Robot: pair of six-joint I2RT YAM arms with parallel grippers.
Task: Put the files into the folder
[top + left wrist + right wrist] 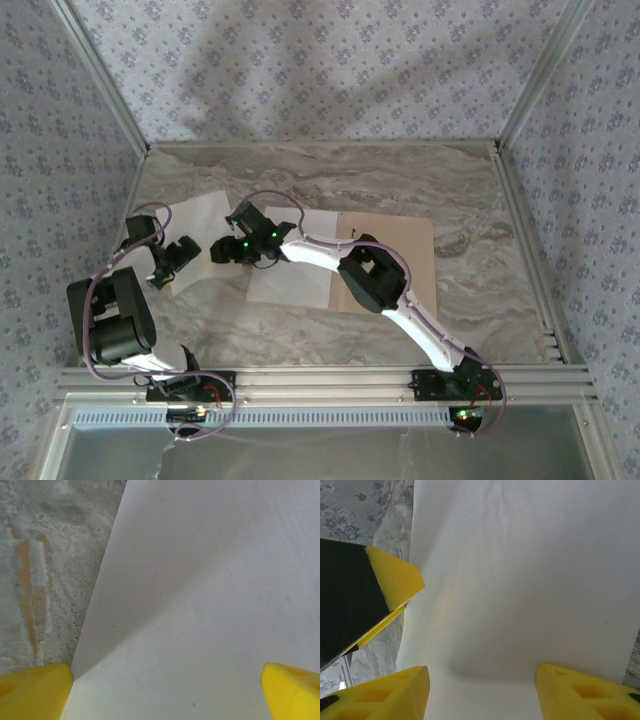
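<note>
The tan folder (400,255) lies flat at the table's middle right. One white file (300,280) lies along the folder's left side, partly under my right arm. Another white file (205,218) lies further left, on the marble. My left gripper (170,262) hovers low over this left file (210,595), its yellow fingertips wide open with nothing between them (167,695). My right gripper (225,250) reaches in from the right over the same file (520,580). It is open and empty (480,695). A finger (395,580) of the left gripper stands just beside it.
The grey marble table (330,170) is fenced by aluminium rails, with patterned walls behind. Bare marble (45,580) shows left of the file's edge. My right arm (380,285) stretches across the folder and the middle file.
</note>
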